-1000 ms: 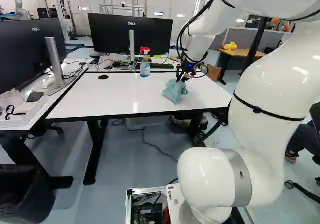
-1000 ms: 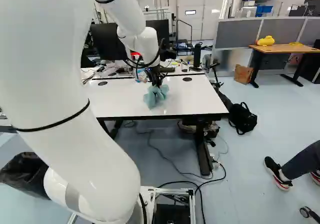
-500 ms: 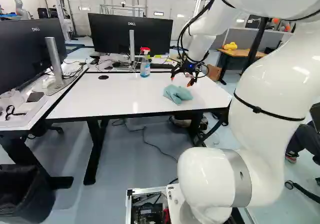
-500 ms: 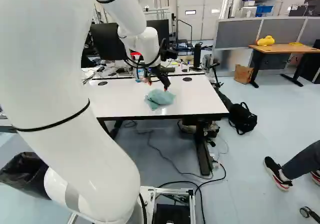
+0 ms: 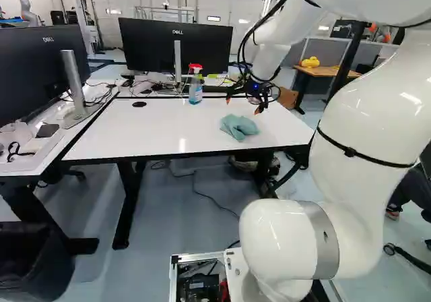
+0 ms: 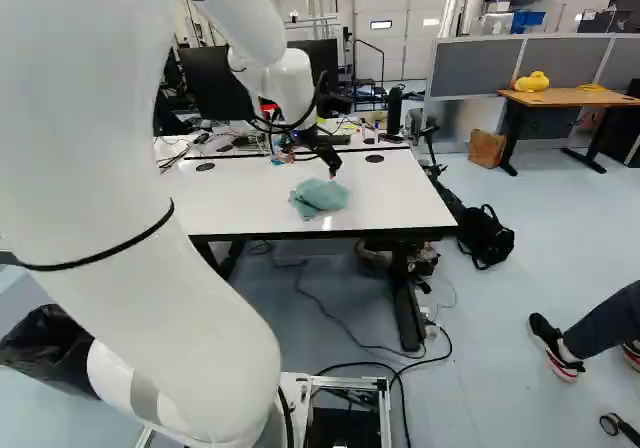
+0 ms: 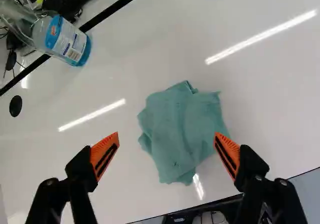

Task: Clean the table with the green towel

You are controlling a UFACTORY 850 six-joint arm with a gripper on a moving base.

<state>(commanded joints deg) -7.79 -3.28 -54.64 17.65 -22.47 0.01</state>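
Gripper (image 7: 167, 133) spread wide, empty, above the towel (image 7: 180, 129) near the table's (image 5: 148, 127) front edge: come down off-centre and you may pin it under one finger, ungripped.

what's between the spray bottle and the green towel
Nothing: only bare white tabletop, with a streak of reflected light near that stretch, lies between the spray bottle and the towel. The wrist view shows this.

White table (image 5: 135, 130): crumpled green towel (image 5: 238, 127) on top, spray bottle (image 5: 195, 92) near far edge.
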